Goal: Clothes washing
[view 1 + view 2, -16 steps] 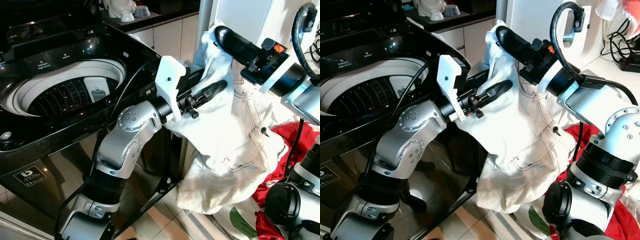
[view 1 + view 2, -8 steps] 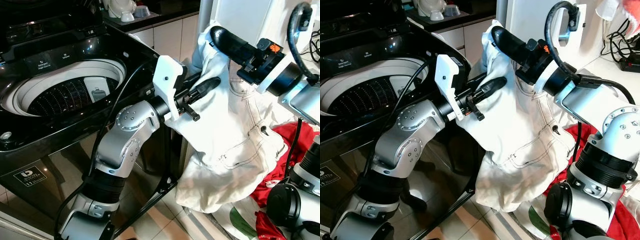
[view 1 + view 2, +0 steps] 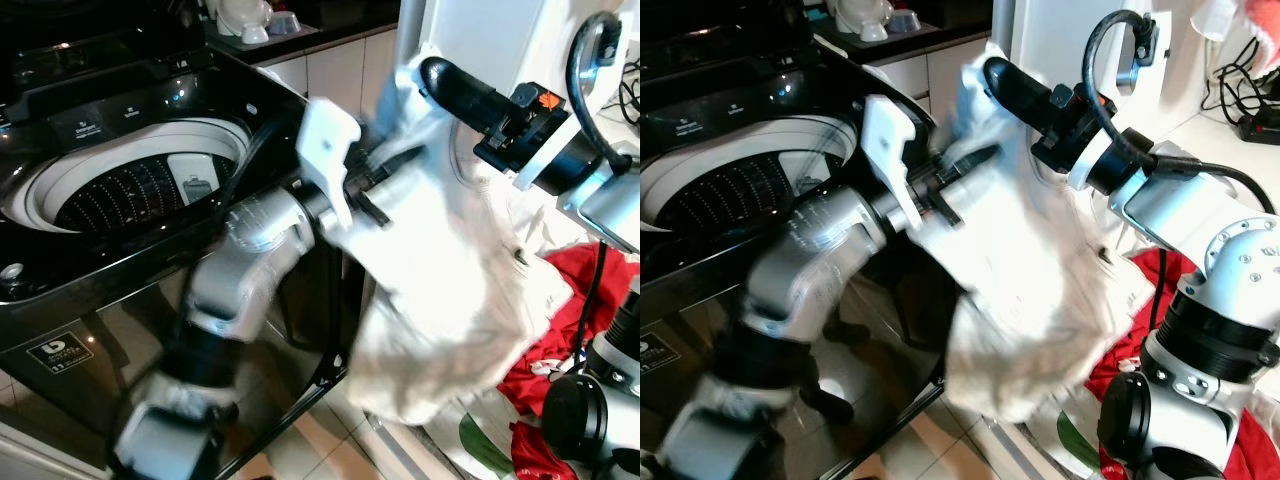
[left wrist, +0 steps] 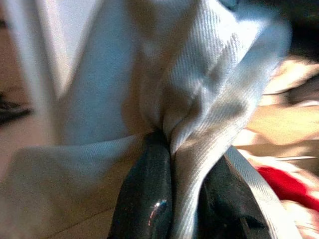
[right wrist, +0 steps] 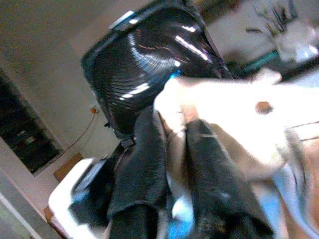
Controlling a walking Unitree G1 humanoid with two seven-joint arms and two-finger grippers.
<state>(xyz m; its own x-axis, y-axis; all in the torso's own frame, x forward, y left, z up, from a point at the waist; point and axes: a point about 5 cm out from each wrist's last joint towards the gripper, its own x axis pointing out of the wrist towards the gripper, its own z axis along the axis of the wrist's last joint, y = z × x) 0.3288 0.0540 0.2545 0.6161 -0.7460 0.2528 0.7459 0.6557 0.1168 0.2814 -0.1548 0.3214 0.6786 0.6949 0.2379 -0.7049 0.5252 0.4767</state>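
**White trousers in the air, both arms holding**

White trousers [image 3: 450, 270] hang beside the washing machine [image 3: 110, 130], short of its drum [image 3: 130, 190]. Left gripper [image 4: 172, 164] fingers pinch a fold; right gripper [image 5: 174, 144] fingers clamp the cloth. Risk: the dangling lower part could snag on the machine's rim, or slip loose if the arms pull apart. The machine's labels are too small to read.

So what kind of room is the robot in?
Probably a home laundry or kitchen corner: an open top-load washing machine, bowls on a counter behind it, and red clothes piled beside the white garment it lifts.
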